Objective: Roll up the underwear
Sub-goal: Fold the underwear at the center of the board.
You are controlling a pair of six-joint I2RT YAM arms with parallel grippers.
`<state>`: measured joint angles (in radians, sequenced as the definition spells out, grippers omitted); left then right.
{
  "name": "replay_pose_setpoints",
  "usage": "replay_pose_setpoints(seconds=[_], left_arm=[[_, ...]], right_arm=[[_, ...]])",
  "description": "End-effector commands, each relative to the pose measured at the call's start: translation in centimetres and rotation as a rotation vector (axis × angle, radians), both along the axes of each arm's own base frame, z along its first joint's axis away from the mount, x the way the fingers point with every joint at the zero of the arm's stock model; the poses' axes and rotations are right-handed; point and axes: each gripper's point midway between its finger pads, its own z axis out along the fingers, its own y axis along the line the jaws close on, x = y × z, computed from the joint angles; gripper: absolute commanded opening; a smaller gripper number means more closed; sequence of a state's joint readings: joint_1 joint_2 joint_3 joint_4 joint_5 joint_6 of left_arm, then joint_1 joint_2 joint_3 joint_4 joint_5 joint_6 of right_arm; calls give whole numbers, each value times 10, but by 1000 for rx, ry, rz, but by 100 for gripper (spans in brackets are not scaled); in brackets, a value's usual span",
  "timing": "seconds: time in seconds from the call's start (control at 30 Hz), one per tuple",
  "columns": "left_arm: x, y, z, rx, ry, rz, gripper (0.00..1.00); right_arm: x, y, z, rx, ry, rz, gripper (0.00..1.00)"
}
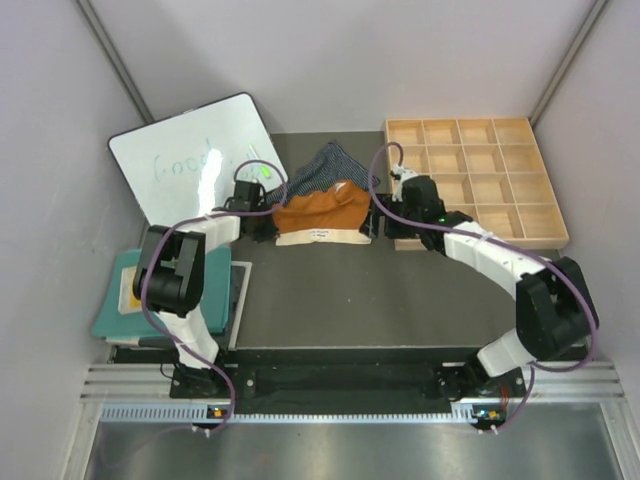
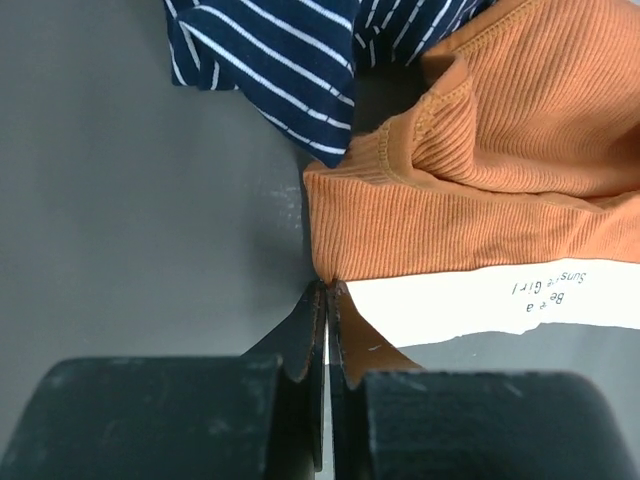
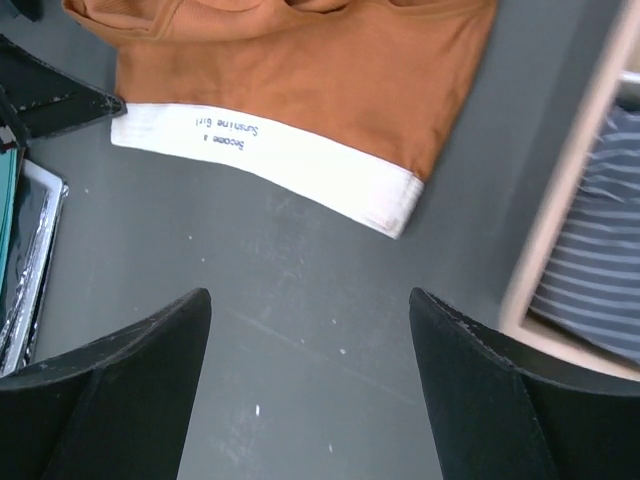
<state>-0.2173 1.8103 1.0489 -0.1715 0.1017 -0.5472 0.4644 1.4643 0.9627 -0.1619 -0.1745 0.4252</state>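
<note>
Fingers of left arm: pressed together on left waistband corner of rust-orange pair. Fingers of right arm: wide apart over bare tabletop, just near of right waistband corner, holding nothing. Rust-orange pair flat on tabletop, centre, far side; navy striped pair touching its far edge. Grey pinstriped pair inside wooden tray, far right.

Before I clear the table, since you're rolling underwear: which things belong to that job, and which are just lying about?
Job: rust-orange underwear, navy striped underwear, grey striped underwear in the wooden tray.
Lying about: whiteboard, teal mat.
</note>
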Motion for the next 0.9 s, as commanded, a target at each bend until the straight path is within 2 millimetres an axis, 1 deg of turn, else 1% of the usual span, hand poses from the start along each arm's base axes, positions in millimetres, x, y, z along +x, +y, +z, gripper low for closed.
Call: replay_pose_setpoints(seconds=[0.0, 0.03, 0.1, 0.13, 0.17, 0.2, 0.23, 0.33, 0.37, 0.4, 0.43, 0.47, 0.6, 0.63, 0.77, 0.83, 0.87], left_arm=[[-23, -3, -1, -29, 22, -16, 0], [-26, -3, 1, -34, 21, -19, 0], [-32, -4, 5, -45, 22, -27, 0], [-35, -7, 6, -59, 29, -37, 0], [-37, -7, 7, -63, 30, -38, 0], [-39, -8, 9, -70, 28, -41, 0], [-40, -9, 10, -76, 27, -44, 0], [-42, -9, 13, -78, 27, -47, 0], [-42, -8, 14, -77, 27, -48, 0], [-43, -8, 16, -77, 22, -49, 0], [-43, -8, 17, -75, 22, -52, 0], [-44, -8, 17, -77, 23, -53, 0], [-45, -8, 23, -79, 15, -57, 0], [-46, -8, 23, -77, 14, -57, 0], [-47, -8, 23, -77, 18, -61, 0], [-48, -8, 22, -77, 23, -66, 0], [-50, -8, 21, -76, 27, -65, 0]], right_arm=[[20, 20, 2, -28, -2, -3, 78], [25, 23, 4, -31, -5, -1, 77], [29, 23, -3, -57, 14, -8, 75], [33, 25, -11, -76, 34, -4, 74], [35, 25, -15, -88, 41, -5, 73], [40, 25, -14, -99, 35, -11, 72], [40, 24, -27, -129, 69, -8, 70], [47, 19, -42, -195, 90, -34, 67], [46, 17, -48, -218, 105, -36, 66], [49, 17, -49, -225, 105, -41, 64], [48, 17, -53, -235, 115, -36, 63], [48, 13, -62, -263, 128, -49, 62], [47, 8, -77, -304, 153, -66, 59], [47, 7, -79, -304, 160, -67, 57], [38, 10, -91, -304, 198, -44, 50], [33, 10, -96, -298, 212, -36, 48], [32, 10, -98, -295, 217, -34, 45]])
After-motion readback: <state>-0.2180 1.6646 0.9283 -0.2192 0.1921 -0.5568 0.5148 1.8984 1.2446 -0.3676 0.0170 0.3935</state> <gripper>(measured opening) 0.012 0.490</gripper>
